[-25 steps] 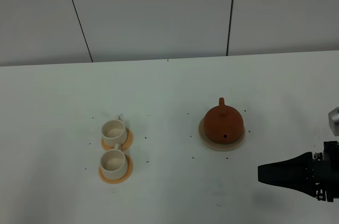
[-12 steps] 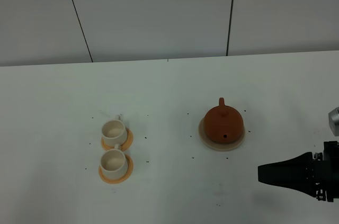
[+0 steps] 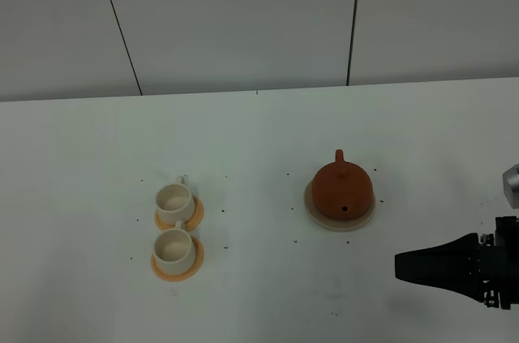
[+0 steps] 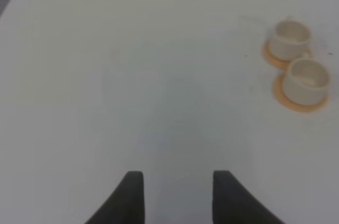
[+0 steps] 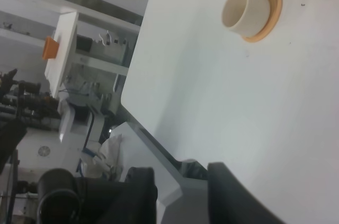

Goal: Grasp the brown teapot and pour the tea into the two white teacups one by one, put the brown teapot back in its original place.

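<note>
Black right gripper [image 3: 399,265] lowest and nearest, at the near right edge of the white table [image 3: 268,302]. Farther in and to the left, near teacup [image 3: 173,250] on its orange saucer [image 3: 195,263]. Beyond the gripper and well apart from it, brown teapot [image 3: 342,189], upright on the beige coaster [image 3: 323,223]. Far teacup [image 3: 174,200] just behind the near one, both upright.

Judged as the approach before the grasp. Best to travel in toward the pot at the height of its body, then line up on the handle rather than the round belly. Hard to tell handle from spout: a small stub on the far side, a dark spot on the near side. Close only with a finger on either side of the handle. Lift straight up and slowly, to avoid sloshing or dragging the coaster along.

Right fingers parted in the right wrist view, the table's edge and grey structure between them, gripping and touching nothing. Left gripper [image 4: 177,187] likewise spread and empty over bare table, unseen from the high camera.
</note>
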`<control>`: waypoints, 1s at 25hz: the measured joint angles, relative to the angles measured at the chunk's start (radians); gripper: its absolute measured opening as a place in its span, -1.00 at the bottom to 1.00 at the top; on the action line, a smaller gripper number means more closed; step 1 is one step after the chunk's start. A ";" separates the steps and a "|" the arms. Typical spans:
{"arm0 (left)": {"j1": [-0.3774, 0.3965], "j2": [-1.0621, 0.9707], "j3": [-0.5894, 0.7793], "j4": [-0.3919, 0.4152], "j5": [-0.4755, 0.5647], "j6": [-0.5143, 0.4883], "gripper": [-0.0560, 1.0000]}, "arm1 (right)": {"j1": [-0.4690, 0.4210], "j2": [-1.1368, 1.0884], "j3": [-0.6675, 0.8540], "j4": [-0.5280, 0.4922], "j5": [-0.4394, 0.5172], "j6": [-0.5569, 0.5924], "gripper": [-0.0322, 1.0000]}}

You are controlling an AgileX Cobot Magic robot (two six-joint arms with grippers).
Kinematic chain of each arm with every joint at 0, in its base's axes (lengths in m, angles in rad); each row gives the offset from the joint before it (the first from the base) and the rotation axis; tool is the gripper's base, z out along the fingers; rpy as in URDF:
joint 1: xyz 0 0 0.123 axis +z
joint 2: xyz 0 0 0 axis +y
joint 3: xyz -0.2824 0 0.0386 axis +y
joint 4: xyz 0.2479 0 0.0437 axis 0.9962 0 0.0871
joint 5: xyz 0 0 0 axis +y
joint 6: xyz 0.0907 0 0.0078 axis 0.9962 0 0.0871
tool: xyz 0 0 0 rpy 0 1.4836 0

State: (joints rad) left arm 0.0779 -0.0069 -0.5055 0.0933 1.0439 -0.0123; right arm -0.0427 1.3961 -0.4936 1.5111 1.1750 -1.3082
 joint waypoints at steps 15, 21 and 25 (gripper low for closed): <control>0.000 0.000 0.000 -0.040 0.000 0.024 -0.19 | 0.000 0.000 -0.006 0.063 0.008 -0.062 -0.47; 0.000 0.000 0.000 -0.040 0.000 0.024 -0.19 | 0.000 0.003 -0.121 0.079 -0.041 -0.081 -0.47; 0.000 0.000 0.000 -0.040 0.000 0.025 -0.19 | 0.000 0.004 -0.249 0.047 -0.150 -0.021 -0.47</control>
State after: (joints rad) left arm 0.0779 -0.0069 -0.5055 0.0535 1.0439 0.0123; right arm -0.0427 1.3999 -0.7429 1.5582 1.0245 -1.3290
